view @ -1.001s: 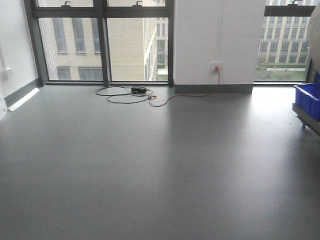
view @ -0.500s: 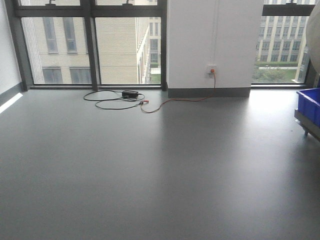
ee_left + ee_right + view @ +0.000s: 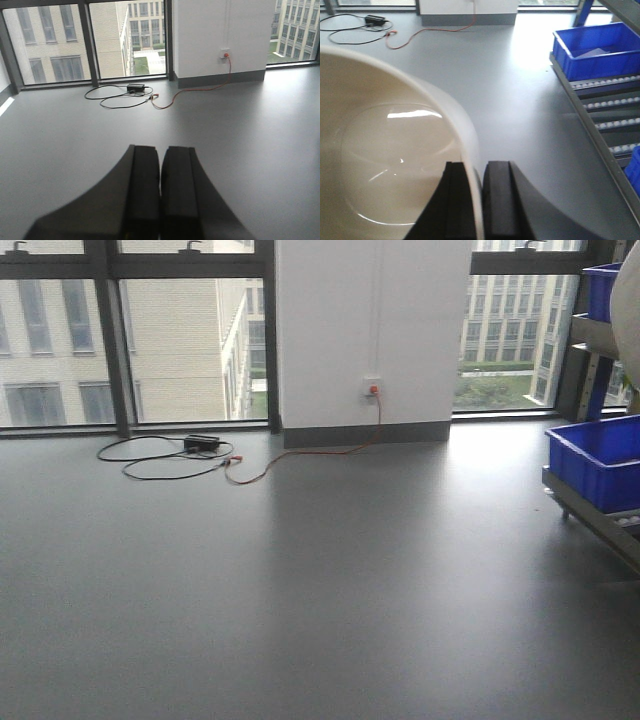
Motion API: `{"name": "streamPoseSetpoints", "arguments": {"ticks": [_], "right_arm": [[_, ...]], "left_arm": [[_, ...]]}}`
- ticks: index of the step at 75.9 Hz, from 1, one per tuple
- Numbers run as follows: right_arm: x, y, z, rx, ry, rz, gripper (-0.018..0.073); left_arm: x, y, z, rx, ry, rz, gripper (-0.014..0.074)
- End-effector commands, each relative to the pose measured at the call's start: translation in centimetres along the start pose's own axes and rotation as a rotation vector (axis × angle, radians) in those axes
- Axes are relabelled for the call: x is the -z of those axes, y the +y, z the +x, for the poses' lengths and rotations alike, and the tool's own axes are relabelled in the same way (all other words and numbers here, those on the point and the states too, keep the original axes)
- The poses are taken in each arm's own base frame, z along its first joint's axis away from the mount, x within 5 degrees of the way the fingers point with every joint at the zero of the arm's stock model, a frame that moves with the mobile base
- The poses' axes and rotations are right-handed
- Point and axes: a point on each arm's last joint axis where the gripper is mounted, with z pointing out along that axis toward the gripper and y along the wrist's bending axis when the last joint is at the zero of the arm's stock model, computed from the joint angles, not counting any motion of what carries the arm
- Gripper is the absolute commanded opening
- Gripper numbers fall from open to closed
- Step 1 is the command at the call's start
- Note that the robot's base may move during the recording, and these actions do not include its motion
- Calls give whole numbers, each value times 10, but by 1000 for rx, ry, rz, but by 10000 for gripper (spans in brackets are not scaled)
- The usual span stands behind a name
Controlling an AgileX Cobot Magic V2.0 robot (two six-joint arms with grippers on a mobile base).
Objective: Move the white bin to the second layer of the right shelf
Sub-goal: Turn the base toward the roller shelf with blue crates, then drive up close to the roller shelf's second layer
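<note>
Right gripper (image 3: 479, 200) pinching the rim wall of the cream-white glossy plastic tub (image 3: 380, 150), one finger inside, one outside. Left gripper (image 3: 160, 195) pressed together. Farther right, well apart from tub: blue rectangular plastic crate (image 3: 592, 47) on steel rack of white roller rails (image 3: 610, 105).

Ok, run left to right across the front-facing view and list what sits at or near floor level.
Looped black cable with its black adapter box → white wall socket with an orange plug → large blue rectangular plastic crate.
</note>
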Motion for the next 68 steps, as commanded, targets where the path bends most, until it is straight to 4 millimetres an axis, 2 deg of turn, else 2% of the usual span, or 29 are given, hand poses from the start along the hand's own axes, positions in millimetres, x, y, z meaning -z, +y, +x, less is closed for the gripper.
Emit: {"name": "streamPoseSetpoints", "arguments": {"ticks": [1,68], "right_arm": [[4,0,-20,-9,-136,-4,48],[4,0,-20,-9,-136,-4,48]], "left_arm": [[-1,0,4,5,-65,1,85],[-1,0,4,5,-65,1,85]]}}
